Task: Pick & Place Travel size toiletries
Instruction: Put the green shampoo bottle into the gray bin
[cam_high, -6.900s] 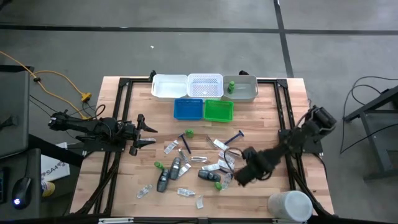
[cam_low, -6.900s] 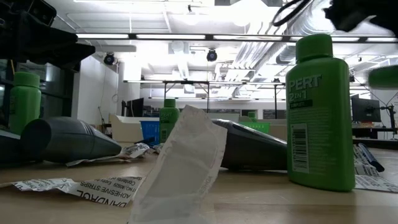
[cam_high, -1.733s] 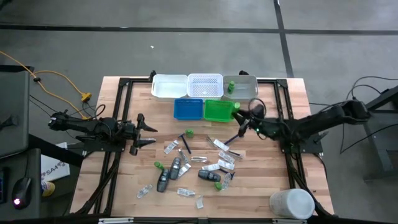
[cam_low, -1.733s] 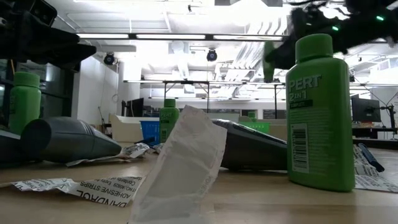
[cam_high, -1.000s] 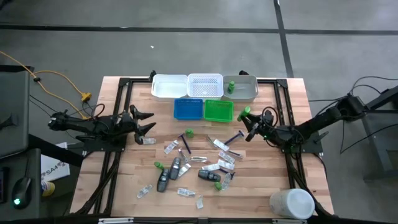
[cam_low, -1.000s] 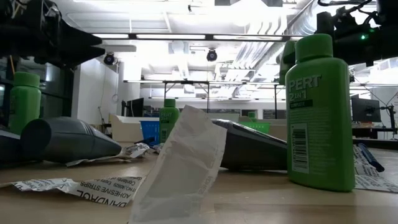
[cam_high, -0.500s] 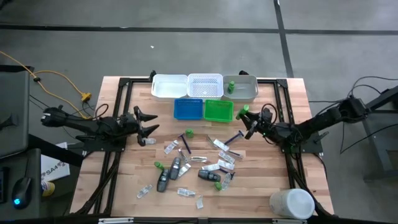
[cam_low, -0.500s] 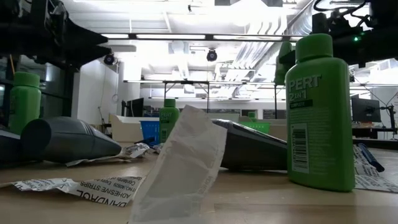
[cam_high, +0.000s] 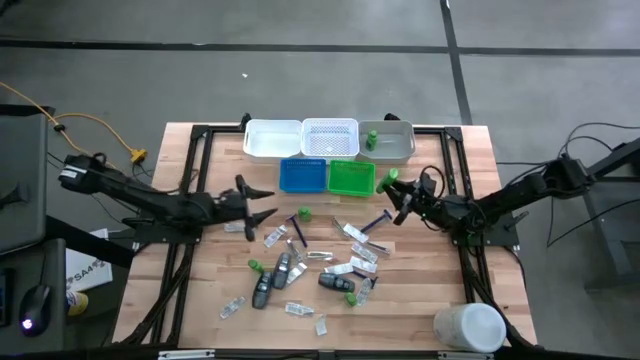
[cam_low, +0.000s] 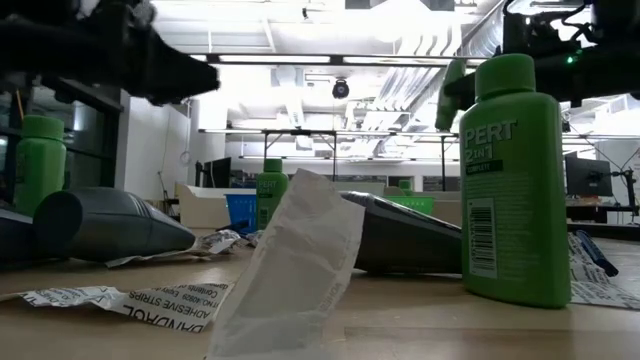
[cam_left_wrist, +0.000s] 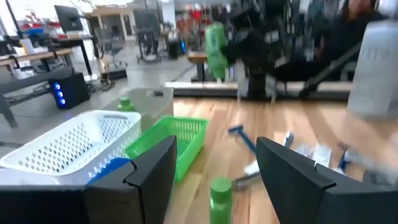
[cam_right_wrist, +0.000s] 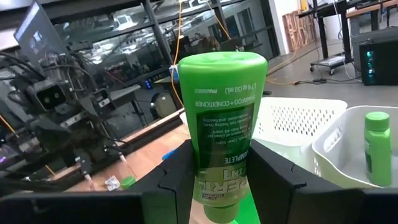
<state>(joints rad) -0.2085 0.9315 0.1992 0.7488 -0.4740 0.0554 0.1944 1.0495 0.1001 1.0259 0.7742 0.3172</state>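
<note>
My right gripper (cam_high: 398, 192) hangs over the table just right of the green tray (cam_high: 350, 177), shut on a small green bottle (cam_right_wrist: 222, 124), which also shows in the low view (cam_low: 452, 95). My left gripper (cam_high: 262, 203) is open, high over the table, left of the scattered toiletries (cam_high: 320, 262): green bottles, dark grey oblong pieces, clear packets and thin sticks lying flat. In the left wrist view my fingers stand apart, and a standing green bottle (cam_left_wrist: 221, 200) is ahead between them, untouched. That bottle (cam_high: 303, 213) stands on its base. My right gripper pinches the green bottle between its two fingers (cam_right_wrist: 180, 171), one on each side of the body's lower part (cam_right_wrist: 219, 183). The bottle stands out ahead of the fingers with its flat end (cam_right_wrist: 222, 62) away from them. It is lifted clear of the table.
Five trays sit at the far edge: white (cam_high: 272, 139), white mesh (cam_high: 329, 137), a clear one (cam_high: 396, 150) holding a green bottle (cam_high: 369, 138), blue (cam_high: 302, 174) and green. A large white cylinder (cam_high: 466, 330) stands at the near right corner. A green bottle (cam_low: 515, 180) stands close to the low camera.
My left gripper has moved toward the table's right, from beside the frame toward the scattered toiletries, staying open. My right gripper has moved up and toward the trays at the far edge, and now holds the green bottle lifted.
</note>
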